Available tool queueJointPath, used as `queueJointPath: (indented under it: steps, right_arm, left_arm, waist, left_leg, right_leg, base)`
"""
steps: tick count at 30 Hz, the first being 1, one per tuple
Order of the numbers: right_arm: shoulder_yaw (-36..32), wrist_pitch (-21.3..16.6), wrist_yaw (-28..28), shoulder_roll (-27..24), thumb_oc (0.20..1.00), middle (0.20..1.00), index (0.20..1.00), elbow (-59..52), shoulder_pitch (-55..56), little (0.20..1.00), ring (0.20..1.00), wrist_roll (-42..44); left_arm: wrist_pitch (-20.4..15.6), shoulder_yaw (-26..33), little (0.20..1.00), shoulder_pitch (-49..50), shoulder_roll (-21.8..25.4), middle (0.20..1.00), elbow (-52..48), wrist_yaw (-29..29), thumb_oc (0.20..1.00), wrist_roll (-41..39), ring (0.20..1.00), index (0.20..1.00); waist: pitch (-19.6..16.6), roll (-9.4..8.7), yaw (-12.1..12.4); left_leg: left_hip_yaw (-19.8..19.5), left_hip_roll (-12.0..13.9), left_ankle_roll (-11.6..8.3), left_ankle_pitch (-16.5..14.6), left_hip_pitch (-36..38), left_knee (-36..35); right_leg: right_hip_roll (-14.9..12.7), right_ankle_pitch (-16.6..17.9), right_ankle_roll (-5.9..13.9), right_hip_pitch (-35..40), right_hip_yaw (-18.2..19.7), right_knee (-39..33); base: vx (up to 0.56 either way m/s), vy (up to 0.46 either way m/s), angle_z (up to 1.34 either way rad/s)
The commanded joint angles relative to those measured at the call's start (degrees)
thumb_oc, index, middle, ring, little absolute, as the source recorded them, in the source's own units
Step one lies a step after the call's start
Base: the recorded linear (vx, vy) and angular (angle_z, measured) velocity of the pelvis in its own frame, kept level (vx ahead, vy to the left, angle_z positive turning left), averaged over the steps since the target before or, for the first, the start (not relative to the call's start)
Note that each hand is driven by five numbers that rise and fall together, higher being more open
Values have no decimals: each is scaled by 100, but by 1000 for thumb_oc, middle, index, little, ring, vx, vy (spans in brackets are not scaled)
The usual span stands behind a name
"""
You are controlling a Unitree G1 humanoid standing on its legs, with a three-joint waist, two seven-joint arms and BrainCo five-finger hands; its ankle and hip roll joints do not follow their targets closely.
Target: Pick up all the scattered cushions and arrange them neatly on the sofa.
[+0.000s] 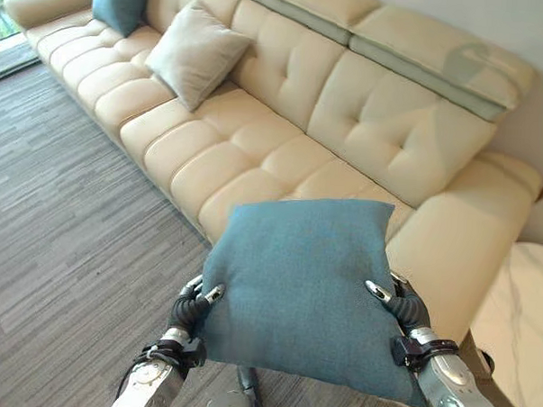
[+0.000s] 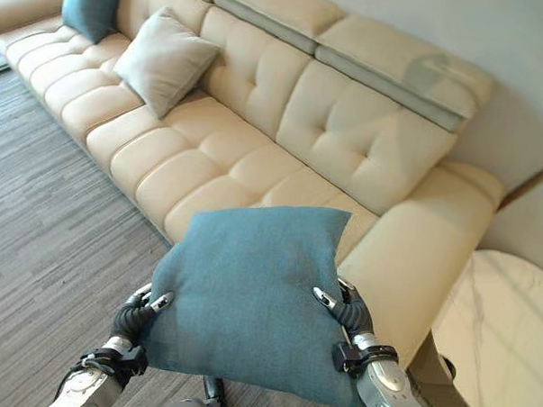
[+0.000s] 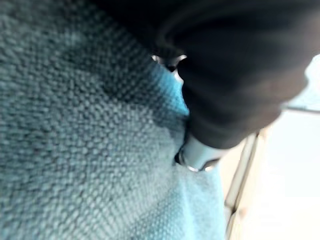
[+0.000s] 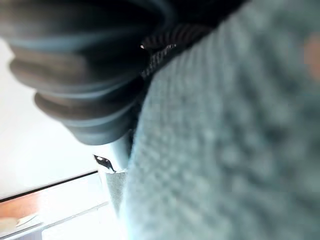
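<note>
Left eye view: we clamp the teal cushion (image 1: 304, 291) between left hand (image 1: 198, 301) and right hand (image 1: 401, 302), thumbs pinching it, above the sofa (image 1: 255, 158).

Bare sofa (image 1: 255, 158) seat lies ahead; beige cushion (image 1: 195, 52) and teal cushion (image 1: 118, 3) occupy its far end.

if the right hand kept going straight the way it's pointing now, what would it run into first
Probably the cream sofa: the right hand, gripping the teal cushion together with the left hand, points toward the seat's front edge. The carried cushion would likely touch first; depth is unclear.
</note>
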Motion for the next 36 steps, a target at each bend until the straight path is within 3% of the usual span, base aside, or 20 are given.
queueJointPath:
  steps: [1, 2, 4, 6, 8, 9, 12, 13, 19, 22, 24, 26, 29, 30, 32, 33, 36]
  right_arm:
    - [602, -400, 202, 120, 200, 200, 200, -305, -482, 200, 200, -71]
    - [681, -408, 185, 178, 200, 200, 200, -259, -518, 200, 200, -76]
    - [670, -435, 194, 160, 200, 200, 200, -222, -533, 200, 200, 32]
    - [662, -422, 174, 138, 200, 200, 200, -197, -517, 200, 200, 72]
    - [626, -423, 172, 123, 200, 200, 200, -192, -457, 200, 200, 131]
    - [584, -440, 183, 120, 200, 200, 200, -175, -394, 200, 200, 188]
    - [583, -422, 196, 105, 200, 200, 200, -161, -372, 200, 200, 169]
    - [570, -419, 211, 88, 200, 200, 200, -164, -338, 200, 200, 161]
    - [421, -423, 221, 59, 200, 200, 200, -230, -137, 200, 200, 267]
    - [409, -421, 226, 10, 200, 200, 200, -251, -108, 200, 200, 303]
    - [400, -437, 210, -80, 200, 200, 200, -240, -133, 200, 200, 331]
    - [395, -459, 157, -170, 200, 200, 200, -245, -210, 200, 200, 355]
    - [312, -449, 123, -184, 200, 200, 200, -241, -199, 200, 200, 353]
    - [284, -433, 138, -203, 200, 200, 200, -238, -164, 200, 200, 360]
    - [285, -432, 138, -203, 200, 200, 200, -239, -160, 200, 200, 360]
    - [265, -425, 118, -196, 200, 200, 200, -187, -132, 200, 200, 304]
    - [255, -420, 69, -206, 200, 200, 200, -96, -103, 200, 200, 206]
  left_arm:
    - [-654, 20, 200, -268, -21, 200, -800, -23, 200, 72, 200, 200]
    - [-657, -22, 200, -294, -5, 200, -774, 76, 200, 95, 200, 200]
    - [-688, 9, 200, -262, 43, 200, -776, 77, 200, 81, 200, 200]
    - [-668, 11, 200, -240, 57, 200, -783, 53, 200, 106, 200, 200]
    - [-634, -47, 200, -235, 49, 200, -751, 29, 200, 122, 200, 200]
    - [-603, -71, 200, -260, 29, 200, -723, 34, 200, 164, 200, 200]
    - [-597, -39, 200, -286, 36, 200, -730, 38, 200, 201, 200, 200]
    - [-592, -41, 200, -313, 34, 200, -765, -2, 200, 270, 200, 200]
    - [-585, -136, 200, -202, -152, 200, -807, -72, 200, 228, 200, 200]
    - [-571, -148, 200, -195, -155, 200, -839, -107, 200, 157, 200, 200]
    - [-625, -188, 200, -271, -134, 200, -904, -94, 200, 78, 200, 200]
    - [-666, -257, 200, -368, -122, 200, -938, -49, 200, 81, 200, 200]
    - [-650, -248, 200, -344, -166, 200, -953, -6, 200, 49, 200, 200]
    - [-632, -248, 200, -258, -158, 200, -986, -34, 200, 57, 200, 200]
    - [-631, -248, 200, -253, -158, 200, -989, -34, 200, 57, 200, 200]
    - [-626, -286, 200, -229, -169, 200, -983, -16, 200, 79, 200, 200]
    - [-662, -318, 200, -194, -228, 200, -987, 44, 200, 88, 200, 200]
  waist:
    - [-153, -42, 19]
    - [-100, -60, -35]
    - [-32, -59, -137]
    - [-15, -56, -125]
    - [10, -90, -138]
    - [36, -129, -183]
    - [51, -148, -170]
    - [35, -174, -160]
    - [-218, -127, -242]
    - [-238, -131, -280]
    - [-65, -150, -238]
    - [86, -138, -136]
    - [54, -182, -191]
    - [-5, -207, -222]
    - [-5, -213, -218]
    - [-46, -225, -248]
    - [-40, -130, -284]
  left_leg:
    - [-124, 123, -239, -673, 350, -269]
    - [-170, 111, -218, -717, 376, -269]
    - [-433, 82, -264, -704, 392, -269]
    - [-452, 69, -266, -714, 424, -269]
    - [-539, 20, -262, -738, 469, -269]
    - [-624, -59, -272, -764, 525, -269]
    - [-640, -86, -287, -788, 586, -269]
    - [-658, -130, -294, -841, 687, -269]
    - [-542, -145, -311, -1100, 1039, -189]
    - [-421, 52, -512, -1241, 862, 864]
    - [-501, 252, -708, -946, 390, 2084]
    - [-844, 191, -838, -765, 8, 2835]
    - [-948, 225, -685, -928, -110, 2387]
    - [-1012, 195, -560, -1133, -56, 1805]
    - [-1005, 184, -554, -1119, -32, 1769]
    - [-1306, 100, -517, -878, -92, 998]
    - [-1935, 123, -649, -243, -291, 269]
  right_leg:
    - [-161, 303, 175, -427, 386, -73]
    - [-42, 296, 167, -625, 731, 147]
    - [687, -83, 54, -1151, 1747, 45]
    - [787, -101, -1, -1170, 1744, -66]
    - [1066, -76, -36, -1300, 1841, -302]
    - [1335, 39, -11, -1499, 1973, -584]
    - [1352, 157, 24, -1492, 1795, -772]
    - [1335, 219, 47, -1424, 1530, -927]
    - [1482, 198, -55, -952, 1641, -1315]
    - [1598, 84, -192, -639, 1788, -1516]
    - [1633, 12, -360, -400, 1874, -1618]
    - [1653, -59, -482, -273, 1916, -1666]
    - [1560, -90, -444, -273, 1987, -1666]
    - [1490, -107, -414, -259, 2081, -1666]
    - [1481, -108, -409, -253, 2086, -1666]
    - [1427, -94, -429, -289, 2144, -1666]
    - [1419, -201, -475, -209, 2303, -1666]
  base:
    - [82, 373, 24]
    - [15, 133, 19]
    - [79, 173, 29]
    - [99, 93, 51]
    - [146, 48, 30]
    - [133, 13, 43]
    - [127, -9, 48]
    - [184, -36, 40]
    - [269, -93, -5]
    - [211, -192, -25]
    - [106, -223, -24]
    - [69, -152, -26]
    - [115, -37, -42]
    - [135, 35, -30]
    - [72, 40, -30]
    - [98, 72, -28]
    - [145, 104, -10]
